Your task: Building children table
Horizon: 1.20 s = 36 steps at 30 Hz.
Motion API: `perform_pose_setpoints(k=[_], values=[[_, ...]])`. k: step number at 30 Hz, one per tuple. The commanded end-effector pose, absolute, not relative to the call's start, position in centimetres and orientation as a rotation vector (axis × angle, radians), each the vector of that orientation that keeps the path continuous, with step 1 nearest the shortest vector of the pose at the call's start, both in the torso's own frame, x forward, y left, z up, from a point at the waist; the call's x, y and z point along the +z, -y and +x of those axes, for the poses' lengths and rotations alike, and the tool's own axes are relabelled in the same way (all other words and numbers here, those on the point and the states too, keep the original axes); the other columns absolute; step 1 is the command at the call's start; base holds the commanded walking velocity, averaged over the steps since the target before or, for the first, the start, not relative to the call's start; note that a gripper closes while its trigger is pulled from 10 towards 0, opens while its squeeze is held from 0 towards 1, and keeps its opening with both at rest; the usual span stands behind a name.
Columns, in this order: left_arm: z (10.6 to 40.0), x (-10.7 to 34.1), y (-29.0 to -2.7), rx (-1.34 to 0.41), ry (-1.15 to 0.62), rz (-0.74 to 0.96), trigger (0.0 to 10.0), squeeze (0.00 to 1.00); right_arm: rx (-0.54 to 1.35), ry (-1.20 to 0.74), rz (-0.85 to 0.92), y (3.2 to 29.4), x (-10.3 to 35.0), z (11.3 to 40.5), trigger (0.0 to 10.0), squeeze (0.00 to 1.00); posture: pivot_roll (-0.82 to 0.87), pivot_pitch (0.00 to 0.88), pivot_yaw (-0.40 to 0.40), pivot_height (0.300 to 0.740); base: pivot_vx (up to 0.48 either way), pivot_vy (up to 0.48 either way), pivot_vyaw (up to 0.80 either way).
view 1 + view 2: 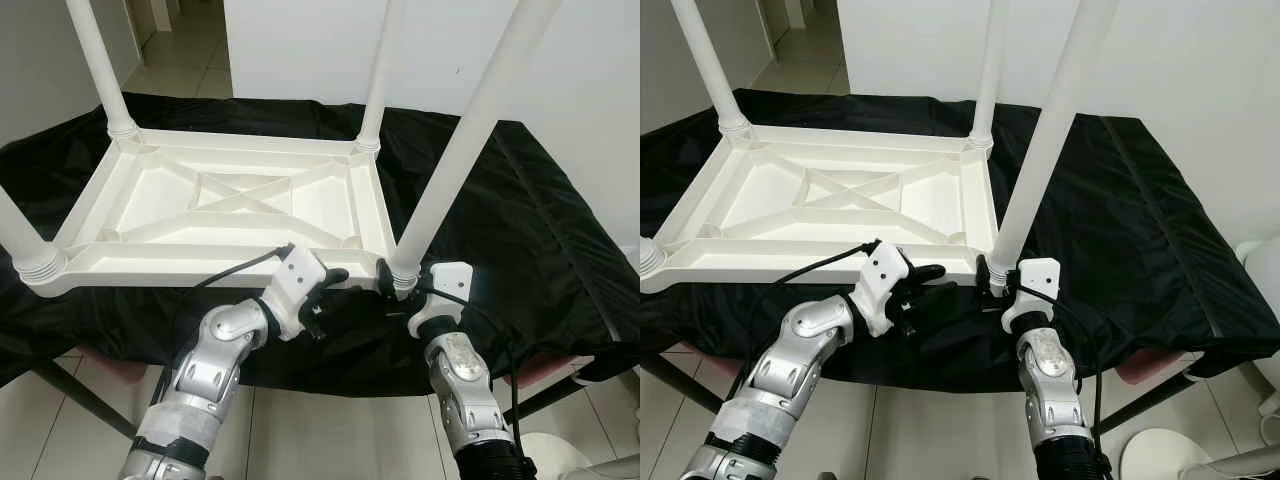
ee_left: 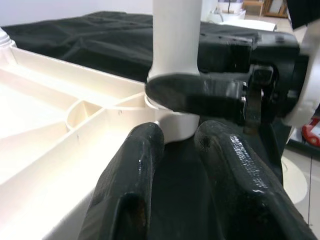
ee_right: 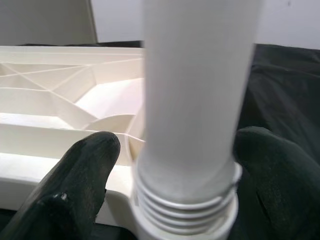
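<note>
A white plastic children's table (image 1: 150, 262) lies upside down on a black cloth (image 1: 500, 220), its legs pointing up. My right gripper (image 1: 397, 283) is at the base of the near right leg (image 1: 450, 170), just above the threaded collar. In the right wrist view its fingers (image 3: 85, 175) sit on either side of that leg (image 3: 195, 90), not yet closed on it. My left gripper (image 1: 335, 280) rests at the table's front rim just left of that leg. Its two fingers (image 2: 130, 175) stand slightly apart with nothing between them.
Three more legs stand at the far left (image 1: 100, 60), far right (image 1: 380, 70) and near left (image 1: 20, 240) corners. The cloth covers a low stand with dark legs (image 1: 80, 395) on a tiled floor. A white wall is behind, and a white round object (image 1: 1160, 450) lies at the lower right.
</note>
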<state>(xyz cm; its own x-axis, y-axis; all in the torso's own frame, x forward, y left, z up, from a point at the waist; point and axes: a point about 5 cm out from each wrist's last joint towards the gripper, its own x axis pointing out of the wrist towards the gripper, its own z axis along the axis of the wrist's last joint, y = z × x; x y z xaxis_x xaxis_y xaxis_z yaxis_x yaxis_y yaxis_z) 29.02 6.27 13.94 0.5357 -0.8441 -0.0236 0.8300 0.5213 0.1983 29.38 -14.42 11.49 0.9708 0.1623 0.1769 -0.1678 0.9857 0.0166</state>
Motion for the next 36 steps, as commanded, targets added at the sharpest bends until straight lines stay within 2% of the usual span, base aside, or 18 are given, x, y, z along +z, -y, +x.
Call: perform_pose_setpoints(k=[1, 10, 20, 36], values=[[29.5, 13.4, -6.7, -0.829, 0.079, 0.191, 10.0, 0.00, 0.173, 0.163, 0.040, 14.5, 10.9, 29.1, 10.0, 0.00, 0.02, 0.000, -0.027, 0.740, 0.000, 0.000, 0.00], [29.2, 12.6, -6.3, -0.852, 0.067, 0.192, 10.0, 0.00, 0.264, 0.170, 0.024, 14.9, 11.4, 29.9, 10.0, 0.00, 0.02, 0.000, -0.017, 0.740, 0.000, 0.000, 0.00], [28.8, 12.8, -5.9, -0.968, 0.059, 0.154, 10.0, 0.00, 0.426, 0.138, -0.077, 16.4, 11.6, 31.2, 10.0, 0.00, 0.02, 0.000, 0.002, 0.740, 0.000, 0.000, 0.00], [28.3, 13.4, -5.3, -1.040, 0.077, 0.170, 10.0, 0.00, 0.614, 0.106, -0.127, 16.8, 12.8, 33.5, 10.0, 0.00, 0.03, 0.000, 0.012, 0.740, 0.000, 0.000, 0.00]])
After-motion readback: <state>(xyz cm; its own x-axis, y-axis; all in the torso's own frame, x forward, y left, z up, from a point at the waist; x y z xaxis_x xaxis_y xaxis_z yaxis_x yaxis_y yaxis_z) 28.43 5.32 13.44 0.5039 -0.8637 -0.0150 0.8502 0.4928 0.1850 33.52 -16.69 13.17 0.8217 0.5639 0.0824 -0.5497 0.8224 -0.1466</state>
